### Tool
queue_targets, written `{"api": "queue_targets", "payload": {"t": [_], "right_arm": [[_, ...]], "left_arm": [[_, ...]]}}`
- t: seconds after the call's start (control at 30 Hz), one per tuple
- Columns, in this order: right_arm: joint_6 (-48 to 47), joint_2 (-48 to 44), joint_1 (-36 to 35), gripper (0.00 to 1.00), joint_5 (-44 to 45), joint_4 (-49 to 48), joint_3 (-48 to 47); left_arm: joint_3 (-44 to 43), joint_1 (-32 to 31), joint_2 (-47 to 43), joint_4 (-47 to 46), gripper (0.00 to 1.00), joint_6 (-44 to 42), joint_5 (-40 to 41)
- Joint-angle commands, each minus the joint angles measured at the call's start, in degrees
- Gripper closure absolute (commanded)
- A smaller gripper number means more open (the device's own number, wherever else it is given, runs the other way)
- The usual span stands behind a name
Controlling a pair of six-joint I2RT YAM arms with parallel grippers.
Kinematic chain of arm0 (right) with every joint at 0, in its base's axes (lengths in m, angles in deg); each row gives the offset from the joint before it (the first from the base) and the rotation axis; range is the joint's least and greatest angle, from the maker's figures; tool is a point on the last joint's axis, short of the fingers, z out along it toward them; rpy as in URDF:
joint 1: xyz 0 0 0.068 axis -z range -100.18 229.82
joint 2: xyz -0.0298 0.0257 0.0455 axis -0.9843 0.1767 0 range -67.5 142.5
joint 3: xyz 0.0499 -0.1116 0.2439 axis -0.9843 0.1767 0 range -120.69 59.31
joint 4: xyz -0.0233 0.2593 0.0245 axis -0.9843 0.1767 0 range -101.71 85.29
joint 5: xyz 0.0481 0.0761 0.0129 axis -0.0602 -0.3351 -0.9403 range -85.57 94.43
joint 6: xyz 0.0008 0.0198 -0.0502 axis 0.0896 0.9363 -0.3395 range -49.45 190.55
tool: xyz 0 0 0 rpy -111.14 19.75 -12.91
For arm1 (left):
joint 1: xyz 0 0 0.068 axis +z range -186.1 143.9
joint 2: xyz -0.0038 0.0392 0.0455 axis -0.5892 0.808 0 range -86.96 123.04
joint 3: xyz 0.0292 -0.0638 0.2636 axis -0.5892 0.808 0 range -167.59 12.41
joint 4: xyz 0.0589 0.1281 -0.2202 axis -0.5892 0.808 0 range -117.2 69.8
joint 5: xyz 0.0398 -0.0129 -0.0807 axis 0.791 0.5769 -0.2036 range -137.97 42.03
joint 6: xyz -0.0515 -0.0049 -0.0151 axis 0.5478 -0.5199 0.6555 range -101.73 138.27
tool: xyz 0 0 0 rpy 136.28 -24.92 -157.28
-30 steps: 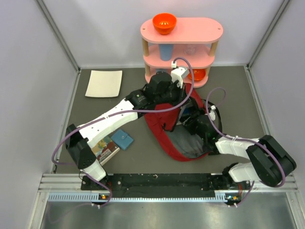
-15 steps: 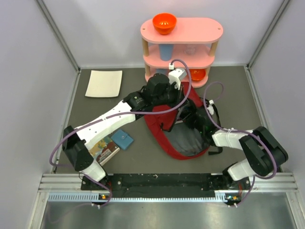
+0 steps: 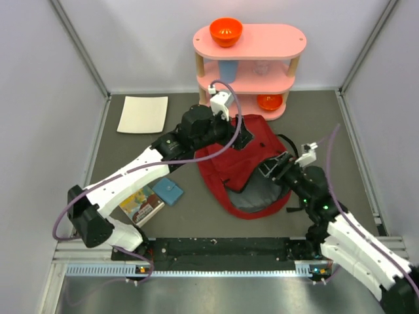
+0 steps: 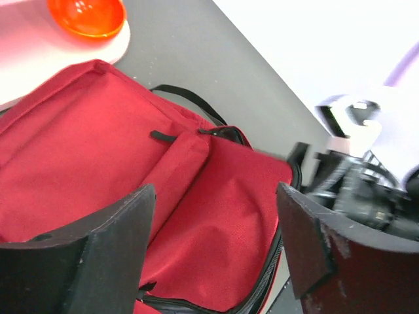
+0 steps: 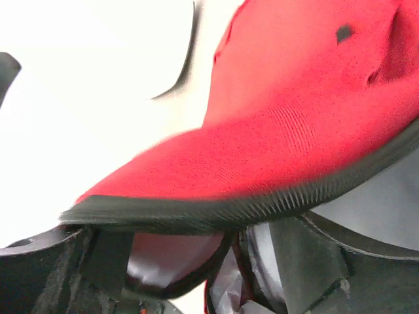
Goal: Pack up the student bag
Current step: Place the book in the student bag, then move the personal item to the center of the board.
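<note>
Two claws meet the student bag (image 3: 252, 157), soft woven dark-red fabric edged in ribbed black zipper, lying open mid-table (image 3: 327, 118). My left claw (image 4: 215, 196) gapes wide and empty above its flap. My right claw (image 5: 196, 261) is at the zipper rim, open and not gripping.

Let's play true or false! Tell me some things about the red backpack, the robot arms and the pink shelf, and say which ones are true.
1. The student bag is unzipped, with grey lining showing. True.
2. The left gripper is holding a book. False: it is open and empty, above the red fabric.
3. An orange bowl sits on top of the pink shelf. True.
4. The blue pouch is inside the bag. False: it lies on the table, left of the bag, next to a picture book.
5. A white sheet lies in the far left corner. True.
</note>
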Motion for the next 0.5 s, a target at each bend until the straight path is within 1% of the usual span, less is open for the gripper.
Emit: {"api": "queue_targets", "payload": {"t": [0.0,0.03,0.1,0.2,0.23,0.3,0.33,0.37,0.43,0.47], "right_arm": [[-10.35,-16.37,-0.39,0.2,9.13,19.48,-5.18],[-11.33,-18.25,-0.3,0.17,10.2,22.64,-5.88],[-12.82,-20.54,-0.3,0.16,11.97,24.5,-8.43],[-14.41,-20.64,-0.3,0.15,10.39,25.39,-11.94],[-14.59,-18.9,-0.39,0.15,9.52,25.57,-12.91],[-15.55,-16.87,-0.39,0.15,5.13,23.9,-15.29],[-15.73,-14.16,-0.3,0.15,3.81,23.64,-16.16],[-15.82,-12.92,-0.3,0.15,0.06,21.81,-17.48],[-17.13,-9.67,-0.47,0.14,-4.27,20.21,-18.8],[-17.57,-6.43,-0.82,0.14,-7.86,19.68,-20.46]], "left_arm": [[2.28,0.92,-6.74,-3.82,0.15,-0.4,7.97],[3.07,1.36,-7.8,-3.9,0.08,-0.4,8.87],[5.53,2.76,-11.31,-3.82,0.01,-0.22,10.8],[8.7,4.96,-16.06,-2.15,0.01,0.04,15.02],[9.49,5.49,-17.12,-0.23,0.01,0.31,17.9],[11.86,7.51,-20.54,1.97,0.01,0.74,20.29],[12.92,8.21,-21.77,3.38,0.01,1.53,22.83],[15.28,9.61,-24.31,5.48,0.01,2.5,24.07],[18.1,11.46,-27.48,7.69,0.01,5.21,25.04],[21.94,13.12,-31.15,8.22,0.01,5.84,25.74]]}}
